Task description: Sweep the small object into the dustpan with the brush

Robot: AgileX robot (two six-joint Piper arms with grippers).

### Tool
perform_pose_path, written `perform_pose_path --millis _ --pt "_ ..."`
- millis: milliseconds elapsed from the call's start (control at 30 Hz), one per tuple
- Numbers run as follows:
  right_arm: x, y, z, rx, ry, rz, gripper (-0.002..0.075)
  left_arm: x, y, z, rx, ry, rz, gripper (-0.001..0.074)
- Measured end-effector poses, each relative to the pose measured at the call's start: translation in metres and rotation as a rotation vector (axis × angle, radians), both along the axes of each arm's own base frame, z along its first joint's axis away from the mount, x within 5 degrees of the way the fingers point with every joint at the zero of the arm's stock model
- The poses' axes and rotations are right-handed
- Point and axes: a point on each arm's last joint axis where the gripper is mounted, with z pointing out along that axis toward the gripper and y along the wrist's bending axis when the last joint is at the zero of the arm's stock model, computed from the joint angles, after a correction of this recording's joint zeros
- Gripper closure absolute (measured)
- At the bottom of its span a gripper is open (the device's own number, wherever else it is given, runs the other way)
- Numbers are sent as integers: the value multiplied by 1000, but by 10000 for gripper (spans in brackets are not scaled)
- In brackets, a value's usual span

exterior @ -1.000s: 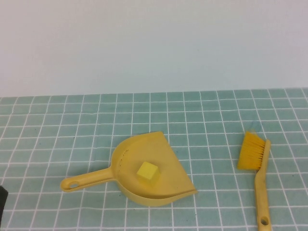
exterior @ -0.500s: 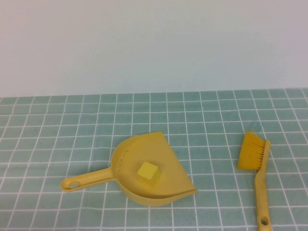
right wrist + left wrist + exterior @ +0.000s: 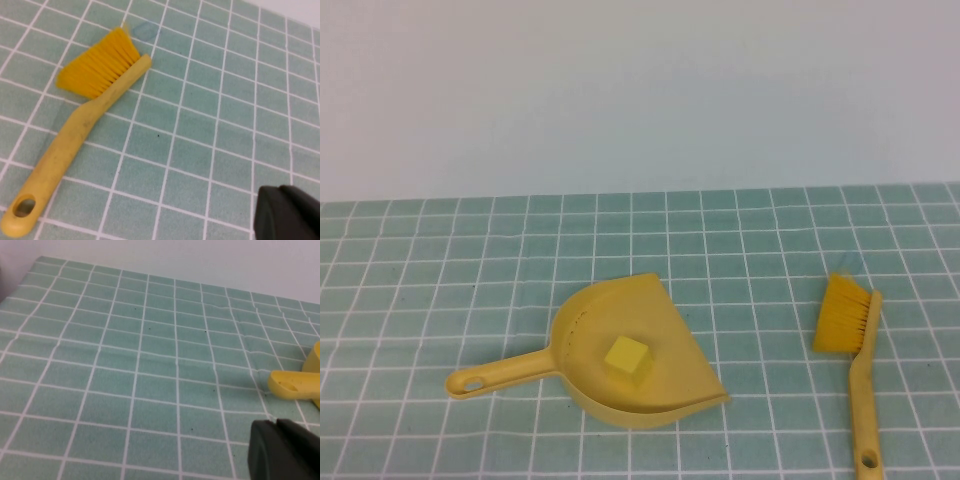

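Observation:
A small yellow cube [image 3: 626,356] lies inside the yellow dustpan [image 3: 672,340], whose handle points to the left. The yellow brush [image 3: 856,352] lies flat on the cloth to the right of the pan, bristles toward the far side. Neither gripper shows in the high view. In the left wrist view my left gripper [image 3: 276,424] is shut and empty, just short of the dustpan handle's tip [image 3: 292,385]. In the right wrist view my right gripper [image 3: 280,189] is shut and empty, apart from the brush [image 3: 85,125] and beside its handle.
A green tablecloth with a white grid [image 3: 440,260] covers the table, and a plain pale wall [image 3: 640,90] stands behind it. The cloth's far edge shows in the left wrist view [image 3: 150,272].
A dark bit of my left arm at the lower left edge of the high view has gone out of the picture. Dustpan, cube and brush have not moved.

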Motion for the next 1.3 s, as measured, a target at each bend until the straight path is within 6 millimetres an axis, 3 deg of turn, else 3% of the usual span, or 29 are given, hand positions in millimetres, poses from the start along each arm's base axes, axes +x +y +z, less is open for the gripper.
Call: perform_pose_path --millis 500,667,833,1067,1167,1300 --pt "-3 -4 4 14 -28 -14 727 0 0 0 4 -2 -1 736" --pt "-19 -23 19 76 -155 -120 727 0 0 0 4 -2 -1 736" --pt "-50 -43 37 287 -357 -317 727 0 0 0 -3 -1 1 736" --pt "-74 -49 45 443 -493 -368 727 0 0 0 -1 -1 1 736" --pt "-70 -44 34 496 -468 -342 727 0 0 0 -1 -2 1 736" --pt "-67 -34 -5 542 -316 -306 727 0 0 0 1 -2 1 736"
